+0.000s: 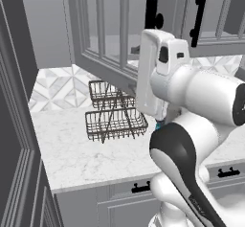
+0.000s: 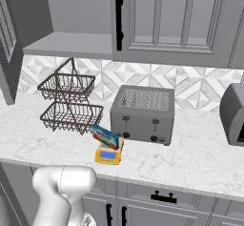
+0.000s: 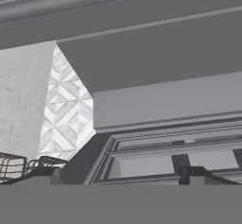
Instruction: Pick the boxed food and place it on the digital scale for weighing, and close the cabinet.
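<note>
The boxed food (image 2: 106, 137), a small blue box, lies tilted on the orange-tan digital scale (image 2: 108, 155) in front of the toaster. The cabinet (image 2: 71, 39) stands with its left door (image 1: 110, 29) swung out over the counter; that door also shows at the left edge of the right base view (image 2: 6, 53). Its right door (image 2: 167, 20) is shut. In the hand view my gripper (image 3: 120, 175) is open, its fingertips (image 3: 45, 173) wide apart with nothing between them. It looks up at the cabinet's underside and a panelled door (image 3: 165, 152).
A grey four-slot toaster (image 2: 143, 113) sits behind the scale. A two-tier wire basket (image 2: 69, 101) stands on the marble counter (image 2: 200, 158) to the left. A grey appliance (image 2: 233, 115) is at the right edge. Drawers with black pulls (image 2: 164, 197) run below.
</note>
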